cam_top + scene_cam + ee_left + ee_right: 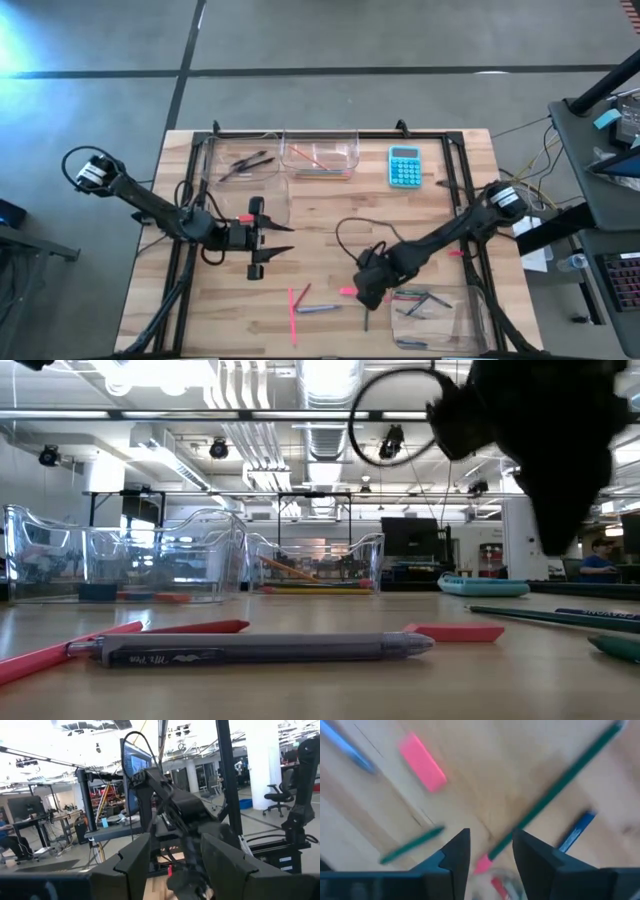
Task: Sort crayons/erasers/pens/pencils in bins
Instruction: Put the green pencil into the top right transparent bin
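A: Left to right. Left gripper [268, 238] hangs over bare surface [330, 215], parted, nothing between its fingers. Waiting arm. The clear bins [245, 160] with dark pens sit beyond it at the far edge; next bin [322, 155] has thin sticks in it.

B: And the right one?

A: Right gripper [368, 288] is low over the near-centre scatter. Its wrist view shows the fingers [457, 852] parted with a gap and nothing pinched. A pink eraser [422, 762] lies ahead of the fingers, apart from them; a green pencil [555, 787] runs diagonally through the gap line; a blue pen [575, 831] is off to one side.

B: Step?

A: Looks like lining up a pick from the loose pile. Can't tell if it's the pencil or the eraser. The near bin [440, 318], just beside that gripper, already holds several sticks.

B: Next move?

A: My read: centre over one item, drop to the surface, close, then lift to the matching bin. Pencil is thin and flat-lying, so the pinch needs to go across it.
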`<state>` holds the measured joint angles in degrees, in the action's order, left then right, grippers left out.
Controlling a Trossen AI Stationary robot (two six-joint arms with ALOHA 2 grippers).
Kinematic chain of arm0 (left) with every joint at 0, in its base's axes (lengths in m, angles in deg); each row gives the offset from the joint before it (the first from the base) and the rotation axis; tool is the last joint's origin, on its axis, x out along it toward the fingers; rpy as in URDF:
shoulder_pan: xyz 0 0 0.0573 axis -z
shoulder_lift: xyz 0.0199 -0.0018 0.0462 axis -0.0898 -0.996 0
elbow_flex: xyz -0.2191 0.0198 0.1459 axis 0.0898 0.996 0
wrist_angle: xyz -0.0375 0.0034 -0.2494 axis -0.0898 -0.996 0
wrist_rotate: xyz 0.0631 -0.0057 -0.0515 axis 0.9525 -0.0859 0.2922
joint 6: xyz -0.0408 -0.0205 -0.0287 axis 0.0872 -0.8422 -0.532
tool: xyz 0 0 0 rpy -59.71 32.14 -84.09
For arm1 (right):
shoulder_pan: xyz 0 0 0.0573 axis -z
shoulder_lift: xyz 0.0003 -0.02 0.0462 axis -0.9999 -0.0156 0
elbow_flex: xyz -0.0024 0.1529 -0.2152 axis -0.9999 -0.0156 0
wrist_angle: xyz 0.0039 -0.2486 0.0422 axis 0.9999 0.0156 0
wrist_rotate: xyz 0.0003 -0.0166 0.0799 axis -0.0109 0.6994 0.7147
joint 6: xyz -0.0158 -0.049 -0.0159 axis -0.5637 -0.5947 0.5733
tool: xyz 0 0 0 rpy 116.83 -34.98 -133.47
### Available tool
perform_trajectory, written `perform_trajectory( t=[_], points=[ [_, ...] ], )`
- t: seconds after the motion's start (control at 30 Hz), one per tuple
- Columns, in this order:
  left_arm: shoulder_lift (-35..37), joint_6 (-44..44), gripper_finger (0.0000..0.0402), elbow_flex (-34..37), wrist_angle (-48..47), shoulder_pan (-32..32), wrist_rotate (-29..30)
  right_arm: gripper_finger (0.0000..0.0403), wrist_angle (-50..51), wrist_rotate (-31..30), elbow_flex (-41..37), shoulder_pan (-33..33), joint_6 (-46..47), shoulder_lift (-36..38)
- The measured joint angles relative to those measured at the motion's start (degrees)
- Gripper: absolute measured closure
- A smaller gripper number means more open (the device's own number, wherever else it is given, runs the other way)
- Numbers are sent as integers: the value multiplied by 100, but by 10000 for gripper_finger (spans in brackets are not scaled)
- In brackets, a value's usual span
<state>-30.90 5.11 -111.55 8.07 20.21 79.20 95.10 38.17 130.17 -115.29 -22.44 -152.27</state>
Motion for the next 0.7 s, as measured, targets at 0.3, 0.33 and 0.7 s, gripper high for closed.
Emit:
perform_trajectory(
  t=[0.3,0.33,0.7],
  points=[
    [-29,-332,240,13,-1,14,-11,233,132,942,69,-31,400,-699],
    [-49,-379,240,13,-3,14,-15,231,144,1024,79,-27,403,-756],
    [-254,-433,240,-101,4,13,-22,231,450,689,311,156,201,-733]
  ],
)
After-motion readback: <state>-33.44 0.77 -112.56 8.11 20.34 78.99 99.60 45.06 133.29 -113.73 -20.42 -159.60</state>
